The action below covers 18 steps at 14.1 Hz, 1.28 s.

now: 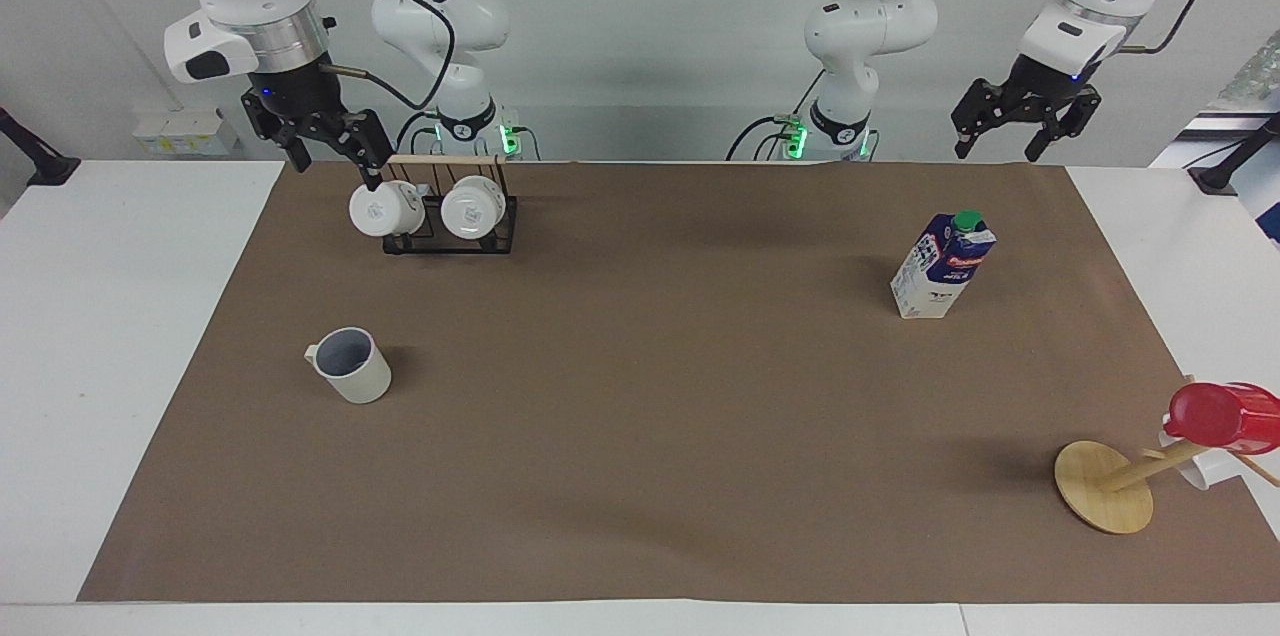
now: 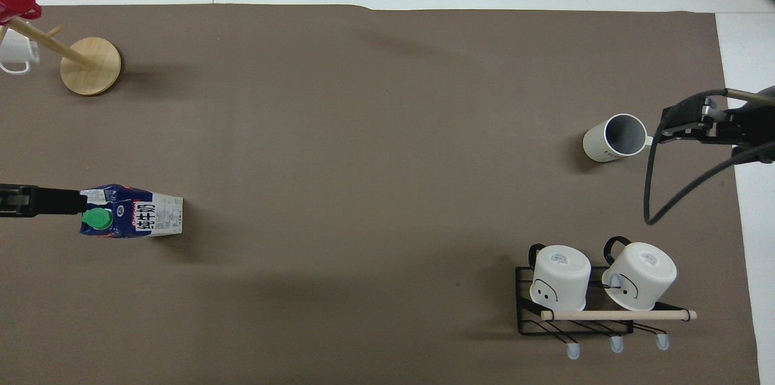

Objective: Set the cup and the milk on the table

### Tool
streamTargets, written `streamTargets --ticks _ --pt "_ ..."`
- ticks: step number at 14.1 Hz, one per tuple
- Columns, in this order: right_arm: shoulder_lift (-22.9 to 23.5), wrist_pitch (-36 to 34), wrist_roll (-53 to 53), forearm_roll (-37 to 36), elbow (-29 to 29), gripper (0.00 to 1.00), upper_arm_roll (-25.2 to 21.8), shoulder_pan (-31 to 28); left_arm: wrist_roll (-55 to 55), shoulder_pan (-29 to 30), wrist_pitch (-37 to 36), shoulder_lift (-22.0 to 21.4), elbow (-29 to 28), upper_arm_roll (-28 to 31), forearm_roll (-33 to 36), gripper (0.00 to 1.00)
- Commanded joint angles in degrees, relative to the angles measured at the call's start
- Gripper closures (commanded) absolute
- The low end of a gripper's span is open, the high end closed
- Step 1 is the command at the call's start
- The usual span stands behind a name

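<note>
The cup (image 1: 350,378) stands upright on the brown sheet of the table (image 1: 640,436) toward the right arm's end; in the overhead view the cup (image 2: 614,138) shows its grey-blue inside. The milk (image 1: 942,266) stands upright on the sheet toward the left arm's end, its green cap up; it also shows in the overhead view (image 2: 133,218). My right gripper (image 1: 337,164) hangs open and empty in the air beside the mug rack, apart from the cup. My left gripper (image 1: 1000,151) hangs open and empty over the sheet's edge by the robots, apart from the milk.
A black wire rack (image 1: 450,234) with two white mugs sits near the robots at the right arm's end. A wooden disc stand (image 1: 1103,486) with a red cup (image 1: 1220,416) and a white mug (image 2: 15,55) stands far from the robots at the left arm's end.
</note>
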Motion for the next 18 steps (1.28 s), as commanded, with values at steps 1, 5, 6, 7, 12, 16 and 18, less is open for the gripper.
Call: streamTargets --ticks 1,5,6,7,12,16,18 --pt "-1.05 1.14 -0.79 1.55 -1.55 0.0 0.14 -0.85 0.54 1.01 -1.07 0.16 0.88 -0.47 -0.13 0.0" --pt "-1.05 1.4 -0.79 1.55 -1.55 0.0 0.22 -0.76 0.54 1.01 -1.07 0.16 0.88 -0.47 -0.13 0.0" --pt "-0.96 1.49 -0.88 1.55 -1.46 0.0 0.22 -0.76 0.54 1.01 -1.07 0.16 0.88 -0.47 -0.13 0.0" --pt "-0.88 1.49 -0.88 1.55 -1.37 0.0 0.22 -0.85 0.54 1.01 -1.07 0.16 0.88 -0.47 -0.13 0.0" --pt "-0.52 1.49 -0.97 0.58 -1.02 0.0 0.14 -1.11 0.54 1.01 -1.07 0.16 0.88 -0.47 -0.13 0.0" --pt "-0.35 1.49 -3.77 0.4 -1.02 0.0 0.14 -1.46 0.54 1.01 -1.07 0.16 0.88 -0.47 -0.13 0.0" --pt "0.52 2.1 -3.78 0.32 -0.85 0.0 0.14 -2.34 0.54 1.01 -1.07 0.16 0.88 -0.47 -0.13 0.0"
